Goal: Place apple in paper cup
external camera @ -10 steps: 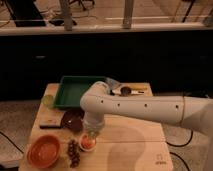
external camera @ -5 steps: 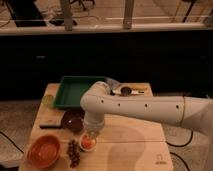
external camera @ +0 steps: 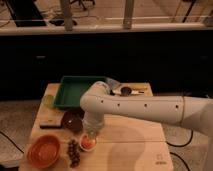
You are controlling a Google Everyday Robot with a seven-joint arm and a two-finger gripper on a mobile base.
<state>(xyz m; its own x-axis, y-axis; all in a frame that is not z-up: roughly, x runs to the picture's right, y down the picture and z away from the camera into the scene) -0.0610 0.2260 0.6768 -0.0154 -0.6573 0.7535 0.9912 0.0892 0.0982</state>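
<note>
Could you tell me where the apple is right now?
In the camera view, the apple sits low and left-centre, directly beneath the gripper, just right of the grapes.

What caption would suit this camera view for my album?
Robot's end effector poised over the apple in a paper cup, between grapes and bowls.

I have one camera only, set high and looking steeply down across the wooden table (external camera: 130,145) toward a dark wall and railing beyond. It sits close: the arm (external camera: 145,106) sweeps in from my right, filling mid-frame, with the gripper (external camera: 90,136) low at centre-left.
</note>
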